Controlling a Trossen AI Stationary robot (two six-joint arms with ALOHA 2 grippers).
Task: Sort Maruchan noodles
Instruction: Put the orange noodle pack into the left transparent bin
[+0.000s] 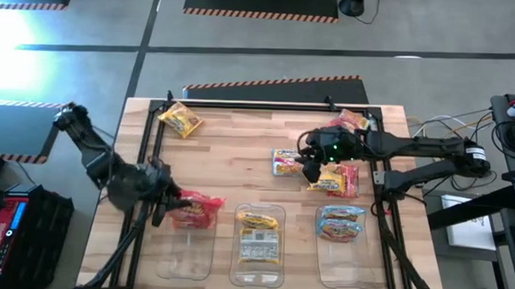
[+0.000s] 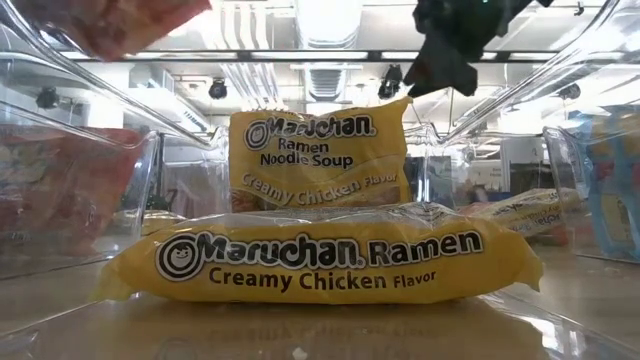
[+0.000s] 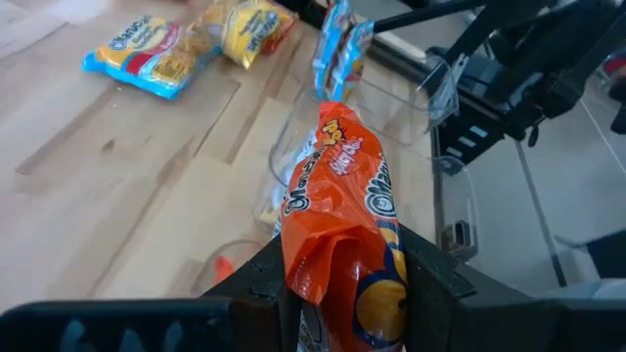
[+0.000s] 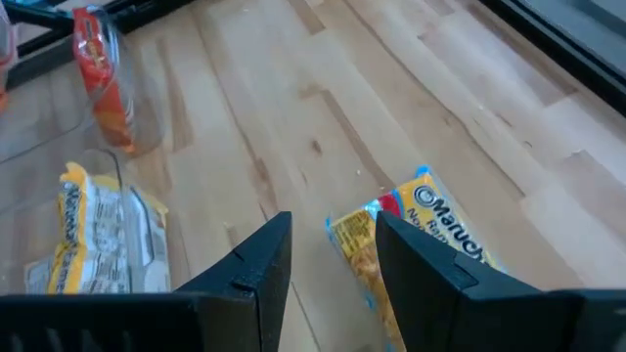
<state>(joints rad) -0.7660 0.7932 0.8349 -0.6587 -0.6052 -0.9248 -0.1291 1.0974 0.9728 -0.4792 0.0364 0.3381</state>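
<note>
Gripping a glossy red ramen packet (image 3: pixel 342 244) edge-on between its two dark fingers, the left gripper (image 1: pixel 171 199) hangs over the leftmost clear plastic rectangular bin (image 1: pixel 188 249) at the table's near edge, the packet pinched tight and standing upright in the wrist view. The right gripper (image 1: pixel 315 168) sits near the middle of the wooden table (image 1: pixel 232 144); its fingers stand partly apart with bare wood between them, one finger just beside a light blue and yellow packet (image 4: pixel 421 230) that it does not hold. The middle clear bin (image 1: pixel 259 239) holds two yellow-orange packets (image 1: pixel 258 220), one flat and one upright behind it in the low view. The right clear bin (image 1: pixel 340 242) holds light blue packets (image 1: pixel 341 220). Loose on the table lie another yellow-orange packet (image 1: pixel 181 119) near the far left corner, a red packet (image 1: pixel 351 119) at the far right, and a red-and-yellow one (image 1: pixel 340 180) below the right gripper.
</note>
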